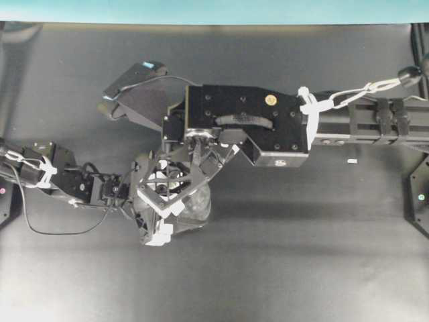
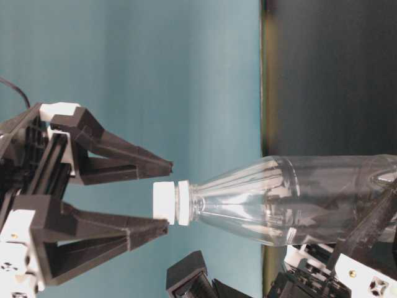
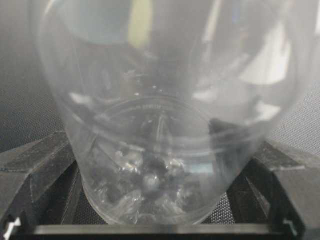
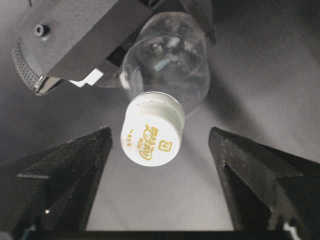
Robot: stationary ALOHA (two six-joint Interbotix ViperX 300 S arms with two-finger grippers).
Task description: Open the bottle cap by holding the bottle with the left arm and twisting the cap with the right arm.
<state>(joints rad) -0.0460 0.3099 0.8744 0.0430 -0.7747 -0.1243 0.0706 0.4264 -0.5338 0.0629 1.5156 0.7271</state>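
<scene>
The clear bottle point(image 2: 298, 198) stands upright in my left gripper point(image 3: 160, 200), whose black fingers point(image 3: 35, 170) press on both sides of its lower body. Its white cap point(image 4: 151, 134), with gold lettering on top, points up at my right gripper point(image 4: 160, 131). That gripper is open. Its long pointed fingers point(image 4: 75, 170) stand apart on either side of the cap without touching it, and their tips reach about level with the cap's top point(image 2: 164, 202). In the overhead view the right gripper point(image 1: 175, 180) covers the cap, and only part of the bottle point(image 1: 199, 204) shows.
The dark table point(image 1: 301, 255) lies under both arms. The left arm point(image 1: 67, 181) comes in from the left with a loose black cable point(image 1: 40, 231). The right arm's wrist box point(image 1: 248, 127) hangs over the middle. A small white scrap point(image 1: 352, 162) lies at the right.
</scene>
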